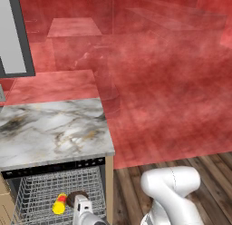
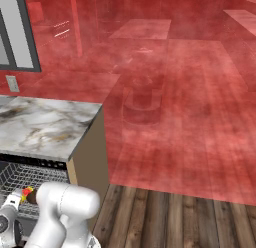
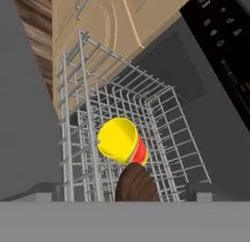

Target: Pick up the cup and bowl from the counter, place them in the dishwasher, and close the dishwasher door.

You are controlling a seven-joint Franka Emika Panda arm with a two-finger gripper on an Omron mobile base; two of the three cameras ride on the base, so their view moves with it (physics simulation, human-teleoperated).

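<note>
We see the white-grey marble counter (image 1: 54,129) above the open dishwasher (image 1: 59,167), whose black control strip (image 3: 222,46) and tan wood side panel (image 3: 105,21) border the silver wire rack (image 3: 122,114). In that rack the bright yellow cup (image 3: 119,141) lies on its side, touching the dark brown bowl (image 3: 136,185). Our gripper (image 1: 81,206) hangs over them with jaws spread wide, holding nothing.

Wire rack (image 3: 161,119) of dishwasher (image 1: 54,167) carries both items. Cup (image 3: 121,141) on its side on rack wires, open mouth toward camera in hand view, red band at far end. Bowl (image 3: 135,183) tipped on edge, touching cup, just beside it. Same pair in left base view: cup (image 1: 59,205) left, bowl (image 1: 72,199) right. Marble tabletop (image 1: 50,129) above rack, wood floor (image 2: 175,219) beside dishwasher.
</note>
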